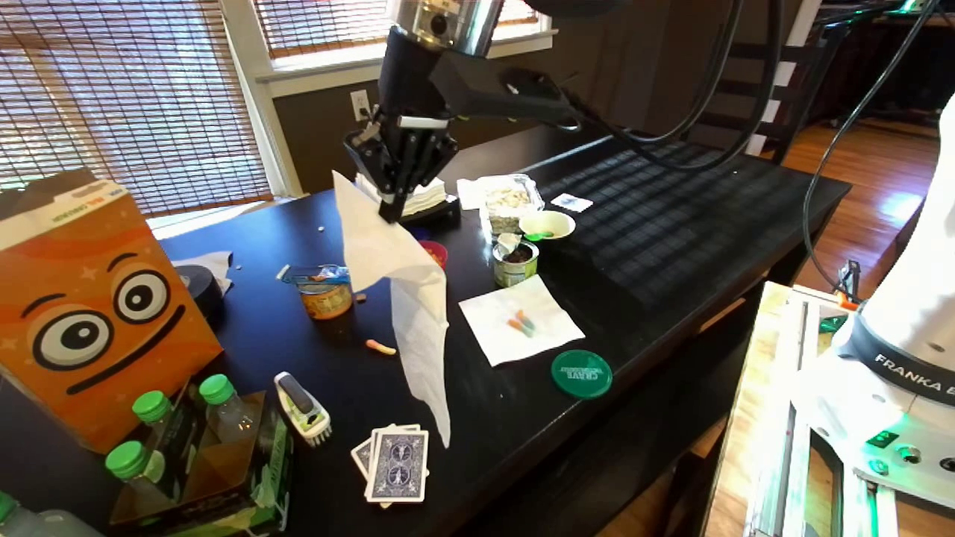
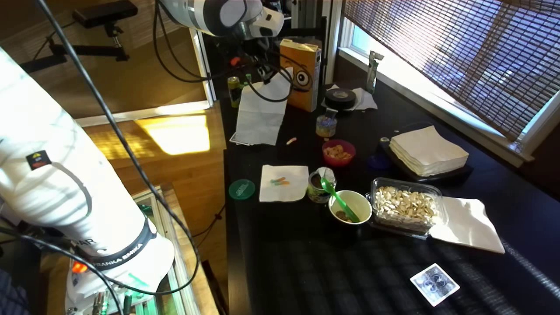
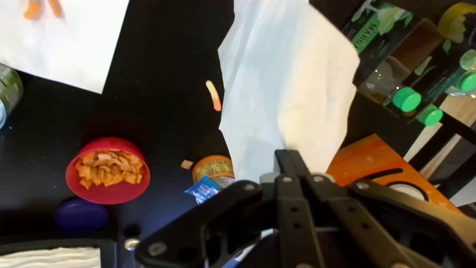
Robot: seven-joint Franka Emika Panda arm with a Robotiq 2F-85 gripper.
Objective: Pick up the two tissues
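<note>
My gripper (image 1: 389, 209) is shut on a creased white tissue (image 1: 421, 321) and holds it up over the table. The tissue hangs down from the fingertips (image 3: 288, 152) in the first exterior view, with its lower end above the playing cards. I cannot tell whether the held paper is one sheet or two. It also shows in the wrist view. Another white square napkin (image 2: 294, 175) lies flat on the table with gummy worms on it. More white sheets lie partly under the seed container (image 2: 471, 224) and under the black tape roll (image 2: 364, 99).
A red bowl (image 3: 108, 194) of snacks, a small orange-labelled jar (image 1: 328, 302), an open can (image 1: 515, 270) and a green lid (image 1: 582, 374) stand nearby. An orange box (image 1: 104, 298), a bottle carrier (image 1: 224, 477) and a brush (image 1: 302, 409) flank the tissue. A thick white stack (image 2: 431, 153) sits on a black holder.
</note>
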